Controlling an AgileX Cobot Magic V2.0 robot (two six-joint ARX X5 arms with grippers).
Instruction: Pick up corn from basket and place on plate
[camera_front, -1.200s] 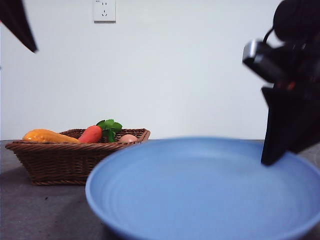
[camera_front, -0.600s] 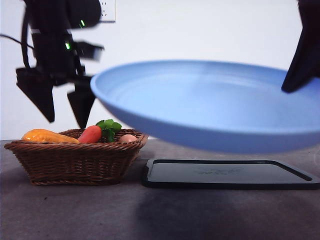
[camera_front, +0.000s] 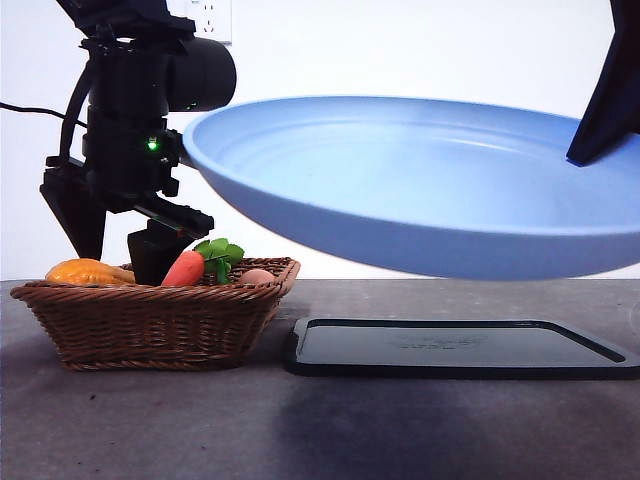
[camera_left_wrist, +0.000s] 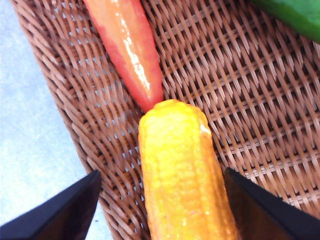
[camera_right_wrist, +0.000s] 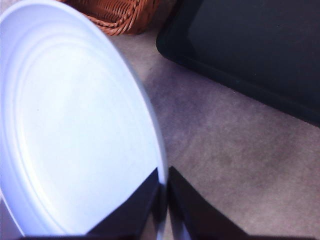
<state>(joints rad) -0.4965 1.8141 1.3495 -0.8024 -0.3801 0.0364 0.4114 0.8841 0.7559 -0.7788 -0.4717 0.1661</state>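
Observation:
The orange-yellow corn (camera_left_wrist: 182, 180) lies in the wicker basket (camera_front: 150, 325) at its left end, its tip touching the carrot (camera_left_wrist: 130, 50). My left gripper (camera_left_wrist: 170, 212) is down in the basket, open, with one jaw on each side of the corn (camera_front: 85, 272) and a gap to only one. The light-blue plate (camera_front: 420, 190) hangs tilted in the air over the table. My right gripper (camera_right_wrist: 162, 197) is shut on the plate's rim (camera_right_wrist: 150, 130), at the front view's right edge (camera_front: 582, 150).
A flat black tray (camera_front: 450, 350) lies on the grey table under the raised plate, right of the basket. The basket also holds green leaves (camera_front: 218, 255) and a pale round item (camera_front: 257, 276). A white wall with a socket stands behind.
The left arm came in from the top left and sank into the basket, its jaws now around the corn. The plate was lifted off the table and hangs much higher.

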